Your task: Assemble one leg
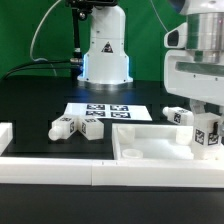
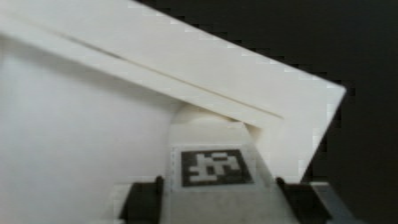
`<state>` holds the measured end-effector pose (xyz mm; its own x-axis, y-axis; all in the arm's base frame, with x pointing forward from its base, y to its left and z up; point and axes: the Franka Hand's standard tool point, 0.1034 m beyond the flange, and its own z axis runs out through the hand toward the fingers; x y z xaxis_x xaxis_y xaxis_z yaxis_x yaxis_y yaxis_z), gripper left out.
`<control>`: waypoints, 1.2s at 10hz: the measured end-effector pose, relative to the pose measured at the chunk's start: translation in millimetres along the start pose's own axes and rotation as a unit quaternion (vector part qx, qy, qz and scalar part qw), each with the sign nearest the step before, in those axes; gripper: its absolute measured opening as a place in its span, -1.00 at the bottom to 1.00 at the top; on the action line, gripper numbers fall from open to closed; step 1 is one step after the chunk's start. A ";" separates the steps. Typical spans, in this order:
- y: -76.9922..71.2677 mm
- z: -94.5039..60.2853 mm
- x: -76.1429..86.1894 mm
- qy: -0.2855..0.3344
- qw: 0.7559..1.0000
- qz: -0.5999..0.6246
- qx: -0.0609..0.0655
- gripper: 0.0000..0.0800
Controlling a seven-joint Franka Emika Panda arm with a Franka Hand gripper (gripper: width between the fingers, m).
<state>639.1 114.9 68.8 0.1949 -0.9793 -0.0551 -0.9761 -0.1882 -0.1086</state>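
One leg in hand: the fingers [image 2: 228, 203] were closed on a leg [image 2: 217, 160]; in the wrist view the dark pads [image 2: 146, 198] stood tight against both sides of its tagged body, at the lower middle of the frame
Held leg, exterior view: at the lower right of the frame, the leg [image 1: 207, 131] stood upright under the white gripper body, in the corner at the right end of the panel
Panel: the large white rimmed panel [image 1: 150, 155] lay along the lower right of the exterior frame on the black counter [image 1: 30, 105]; in the wrist view its corner [image 2: 107, 120] filled the upper left and middle, with the leg's far end in the inner corner of the rim
Contact: the leg's tip sat in the panel's corner; how far it was turned in could not be told from either view
Other legs: two lay on the counter at the lower left [image 1: 64, 127] [image 1: 92, 129], and one more [image 1: 177, 116] sat just behind the panel, near the held one
Marker board: flat at the centre of the exterior frame [image 1: 108, 110], carrying only tags
Done, as judged: picking up, carrying to the panel's corner and seating there
Left, as judged: finishing turning the seated leg to fix it there, and releasing it; no leg looked attached yet
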 end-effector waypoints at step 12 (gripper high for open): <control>1.7 -1.3 12.1 0.000 0.937 -0.349 0.010 0.62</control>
<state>639.7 102.7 69.2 0.7847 -0.6188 0.0364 -0.6094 -0.7809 -0.1371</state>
